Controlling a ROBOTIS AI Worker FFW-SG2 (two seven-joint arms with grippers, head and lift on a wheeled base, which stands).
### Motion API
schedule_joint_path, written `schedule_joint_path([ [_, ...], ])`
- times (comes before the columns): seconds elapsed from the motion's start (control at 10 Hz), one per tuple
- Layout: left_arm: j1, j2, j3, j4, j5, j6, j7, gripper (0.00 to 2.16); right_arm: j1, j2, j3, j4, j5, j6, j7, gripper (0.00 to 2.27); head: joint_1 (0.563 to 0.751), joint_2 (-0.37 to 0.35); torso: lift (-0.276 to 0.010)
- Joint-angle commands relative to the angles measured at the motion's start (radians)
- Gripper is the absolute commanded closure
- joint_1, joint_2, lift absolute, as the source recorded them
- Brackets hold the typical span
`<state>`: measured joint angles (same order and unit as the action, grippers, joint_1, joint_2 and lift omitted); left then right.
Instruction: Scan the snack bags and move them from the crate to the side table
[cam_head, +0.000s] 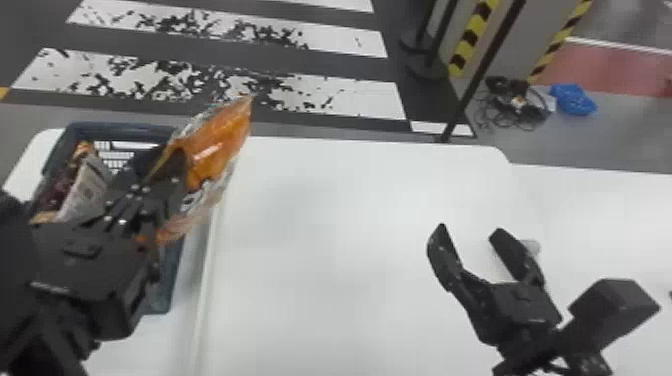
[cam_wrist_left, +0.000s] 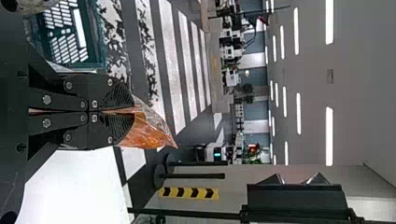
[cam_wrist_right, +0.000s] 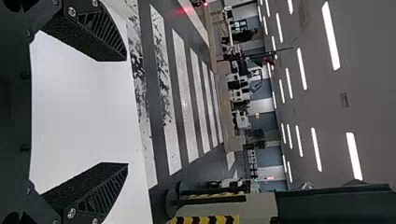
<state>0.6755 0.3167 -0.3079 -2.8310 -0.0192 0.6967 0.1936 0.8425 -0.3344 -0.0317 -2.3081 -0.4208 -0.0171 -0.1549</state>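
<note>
Clenching 1 orange bag (cam_head: 216, 150), L tool (cam_head: 172, 167) by crate (cam_head: 125, 126) w/ more bags (cam_head: 85, 192) inside; R tool (cam_head: 470, 231) spread wide.

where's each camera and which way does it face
Head view: on the head, facing forward and down at the white table; shows left gripper and right gripper.
Left wrist view: on that wrist, facing out across the striped floor; shows left gripper.
Right wrist view: on that wrist, facing similarly; shows right gripper.
Head and left wrist views share the orange bag and crate.
</note>
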Motion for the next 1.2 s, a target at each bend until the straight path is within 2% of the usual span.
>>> schedule_joint_path([
  [0.0, -0.027, 0.005, -0.042, -0.044, -0.005, 0.091, -0.017, 1.98, -0.005, 0.0, -0.023, 0.004, -0.019, -0.011, 0.0, 0.13, 0.695, -0.222, -0.087],
  [0.1, -0.045, 0.004, -0.068, -0.045, -0.005, 0.122, -0.037, 1.98, -0.005, 0.0, -0.037, 0.007, -0.035, -0.011, 0.0, 0.13, 0.695, -0.238, -0.087],
  [0.3, -0.073, -0.001, -0.119, -0.036, 0.004, 0.128, -0.08, 1.98, -0.003, 0.0, -0.043, 0.01, -0.038, -0.011, 0.0, 0.13, 0.695, -0.308, -0.087],
  [0.4, -0.077, -0.007, -0.122, -0.019, 0.013, 0.128, -0.088, 1.98, -0.003, 0.0, -0.043, 0.013, -0.038, -0.014, 0.002, 0.13, 0.695, -0.325, -0.087],
  [0.6, -0.097, -0.016, -0.123, 0.085, 0.001, 0.106, -0.062, 1.98, 0.0, 0.002, -0.043, 0.016, -0.036, -0.014, 0.003, 0.13, 0.695, -0.35, -0.087],
  [0.7, -0.108, -0.022, -0.122, 0.159, 0.001, 0.042, -0.059, 1.98, 0.001, 0.002, -0.042, 0.016, -0.035, -0.014, 0.005, 0.13, 0.695, -0.348, -0.087],
  [0.8, -0.116, -0.034, -0.119, 0.235, 0.01, -0.05, -0.075, 1.98, 0.003, 0.002, -0.04, 0.015, -0.033, -0.014, 0.006, 0.13, 0.695, -0.343, -0.087],
  [0.9, -0.129, -0.05, -0.108, 0.292, 0.056, -0.13, -0.115, 1.98, 0.007, 0.002, -0.04, 0.015, -0.03, -0.014, 0.006, 0.13, 0.695, -0.344, -0.087],
  [1.1, -0.157, -0.091, -0.076, 0.351, 0.182, -0.182, -0.2, 1.98, 0.013, 0.0, -0.043, 0.013, -0.026, -0.017, 0.006, 0.13, 0.695, -0.35, -0.087],
])
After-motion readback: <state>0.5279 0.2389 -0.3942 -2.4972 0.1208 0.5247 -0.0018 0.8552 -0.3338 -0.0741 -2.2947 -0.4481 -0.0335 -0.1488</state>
